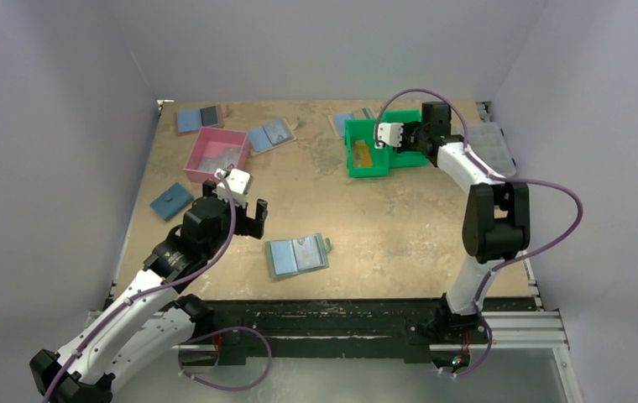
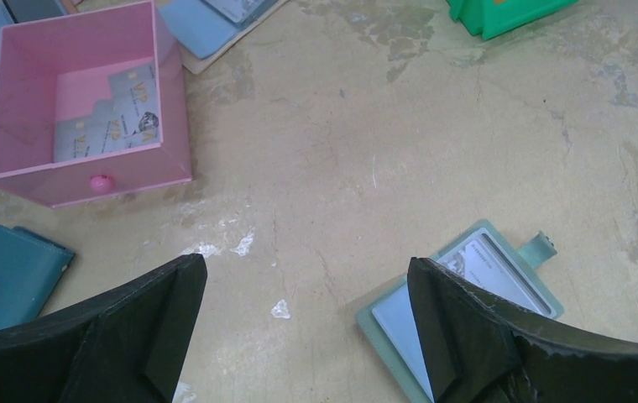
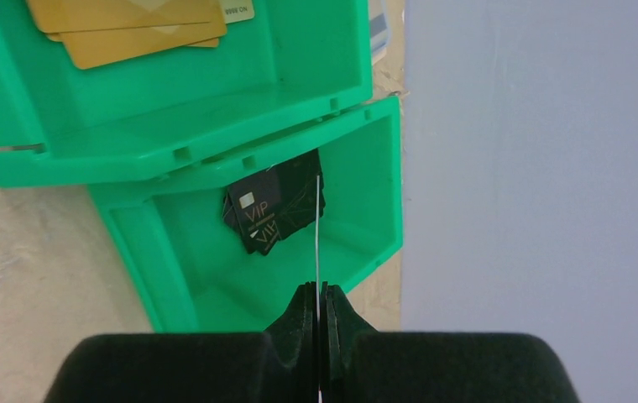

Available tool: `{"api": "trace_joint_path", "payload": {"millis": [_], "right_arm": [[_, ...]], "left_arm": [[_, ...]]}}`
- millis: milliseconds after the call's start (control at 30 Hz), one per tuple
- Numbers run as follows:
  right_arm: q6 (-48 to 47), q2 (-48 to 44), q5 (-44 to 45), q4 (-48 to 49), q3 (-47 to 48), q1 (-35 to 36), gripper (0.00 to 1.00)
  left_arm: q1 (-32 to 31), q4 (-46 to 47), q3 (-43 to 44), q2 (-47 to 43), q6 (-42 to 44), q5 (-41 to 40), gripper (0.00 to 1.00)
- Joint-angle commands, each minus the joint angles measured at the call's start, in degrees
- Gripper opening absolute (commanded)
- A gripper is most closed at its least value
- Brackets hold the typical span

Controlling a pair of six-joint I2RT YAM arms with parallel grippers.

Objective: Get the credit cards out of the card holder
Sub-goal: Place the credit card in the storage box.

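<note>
The card holder [image 1: 297, 254] lies open and flat on the table [image 1: 383, 218], near the near edge and a little left of its middle. Its pale blue inside faces up, and a card shows in the grey pocket panel. The left tool [image 2: 307, 332] is near the holder on the side toward the left edge, its fingers spread wide with nothing between them.

At the far edge, right of the middle, two green bins stand touching. One green bin [image 3: 173, 126] holds orange-yellow credit cards [image 3: 122, 25]. The other green bin [image 3: 131, 243] holds black cards [image 3: 274, 206]. The right tool [image 3: 319, 290] hangs over the second bin, its fingers pressed together on a thin card [image 3: 318, 227]. That card is seen edge-on, so its colour cannot be told.

Toward the far left corner a pink box [image 2: 89, 180] holds silver cards [image 2: 114, 117]. A teal wallet [image 2: 5, 277] lies closed by the left edge.
</note>
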Motion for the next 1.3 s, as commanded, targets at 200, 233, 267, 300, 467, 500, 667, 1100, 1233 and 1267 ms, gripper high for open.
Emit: {"api": "trace_joint_path", "payload": {"millis": [200,233,267,300,467,500,667,1100,1233,1267], "right_arm": [[-1.5,8.3,4.6,12.4,4.7,0.0,0.0],[-1.7,9.1,5.2,14.0,4.6,0.0,0.0],[-1.8,9.8,5.8,14.9,4.8,0.0,0.0],[-1.9,10.5,6.5,15.7,4.8,0.0,0.01],[-1.2,13.7,7.8,18.8,5.1,0.0,0.15],[-0.9,14.1,7.7,18.9,5.0,0.0,0.2],[-0.8,13.5,5.3,13.1,4.9,-0.1,0.45],[-0.4,2.6,3.0,-8.6,10.7,-0.3,0.61],[1.9,-1.2,1.9,-17.3,12.5,-0.3,0.66],[3.4,-2.5,1.3,-19.6,12.4,-0.3,0.68]], "left_arm": [[2.2,2.9,0.6,0.6,-0.5,0.7,0.97],[2.3,3.0,0.6,0.6,-0.5,0.8,0.97],[2.4,3.0,0.6,0.7,-0.5,0.8,0.97],[2.4,3.0,0.6,0.8,-0.5,0.9,0.97],[2.9,3.1,0.6,1.1,-0.6,1.1,0.97],[3.0,3.2,0.6,1.2,-0.5,1.1,0.97],[3.3,3.2,0.6,1.2,-0.6,1.3,0.97],[3.6,3.0,0.6,0.5,-0.9,2.6,0.97],[3.7,3.0,0.8,0.8,-1.2,4.3,0.97],[3.8,3.1,0.8,0.9,-1.2,4.7,0.97]]}}
